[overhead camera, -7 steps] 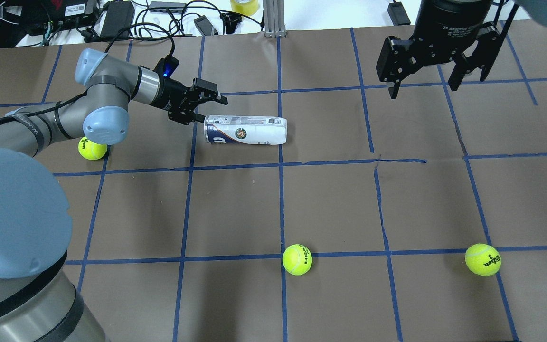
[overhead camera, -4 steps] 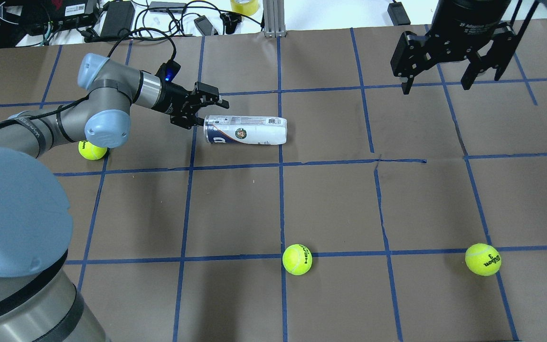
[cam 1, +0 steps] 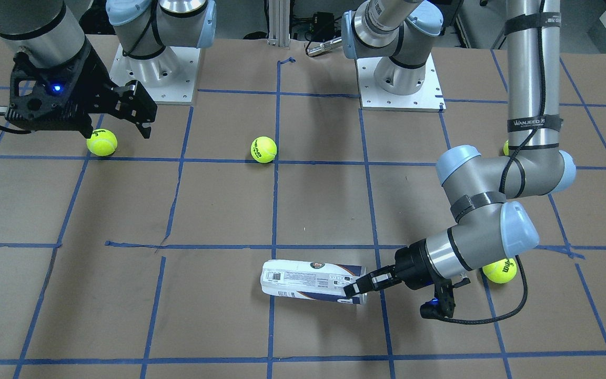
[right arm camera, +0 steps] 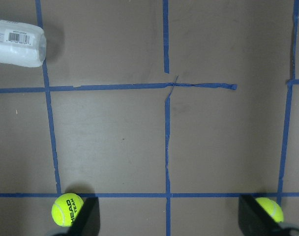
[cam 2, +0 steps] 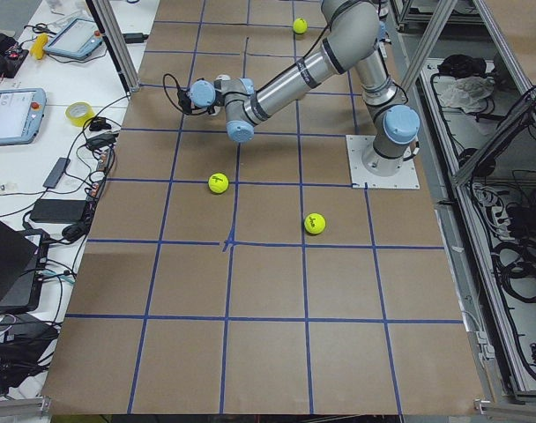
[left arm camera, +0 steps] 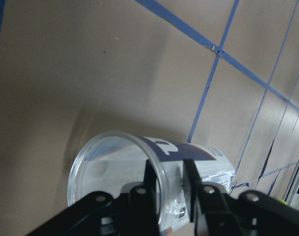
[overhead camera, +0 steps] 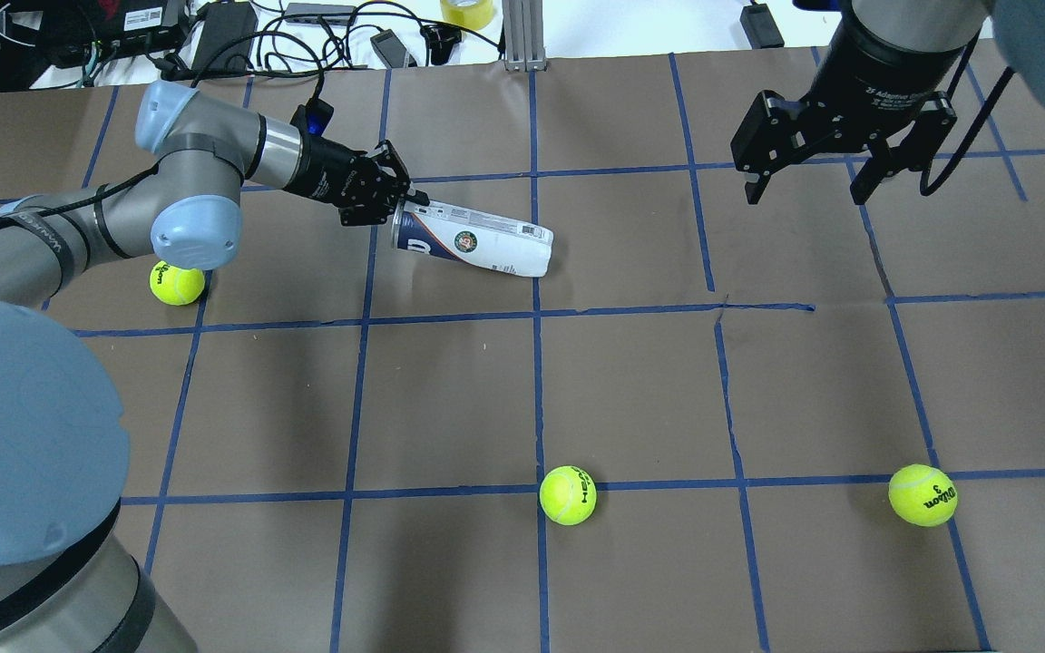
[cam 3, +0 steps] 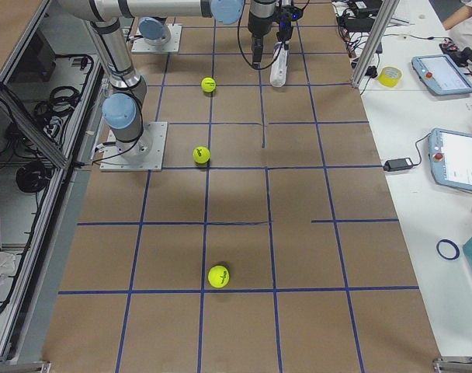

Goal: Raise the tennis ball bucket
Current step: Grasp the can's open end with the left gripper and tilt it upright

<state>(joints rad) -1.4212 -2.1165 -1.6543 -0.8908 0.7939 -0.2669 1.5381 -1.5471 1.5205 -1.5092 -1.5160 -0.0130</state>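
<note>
Overhead exterior: clear white-and-navy tennis ball bucket (overhead camera: 477,245) lies askew, rim pinched by left gripper (overhead camera: 405,201); right gripper (overhead camera: 805,184) spread.

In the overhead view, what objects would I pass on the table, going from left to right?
left tennis ball → tennis ball bucket → middle tennis ball → right tennis ball

Left pincer (overhead camera: 403,200) on tilted tennis ball bucket (overhead camera: 479,245)
</note>
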